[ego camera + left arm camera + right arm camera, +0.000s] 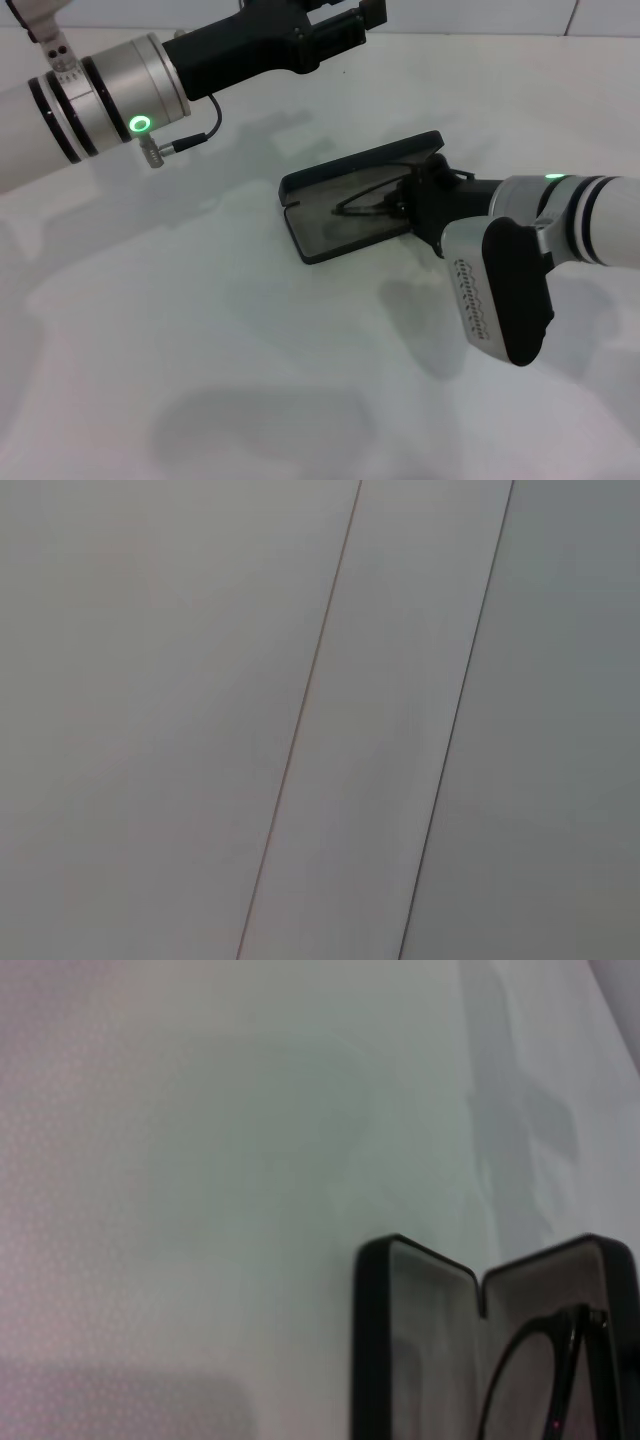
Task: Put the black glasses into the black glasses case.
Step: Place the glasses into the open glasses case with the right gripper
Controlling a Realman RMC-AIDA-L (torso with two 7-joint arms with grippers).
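Step in hand: the right gripper was lowering the black glasses into the black glasses case; judged, the placement was nearly finished.
Right gripper state: apparently pinching the frame at the case's right end; the fingertips were hidden behind the wrist, so the grip could not be confirmed.
Glasses position: inside the open case, over the grey-lined half that lay flat, frame apparently slightly tilted in the right wrist view.
Case position: open on the table, lid raised at the far side.
Technique: the frame should be laid flat along the tray, clear of the rim, before release.
Left gripper: held high at the back, near the middle, well apart from the case; finger state not visible.
Surface: plain white, matt, with soft shadows.
Room: pale panelled wall beyond the table.
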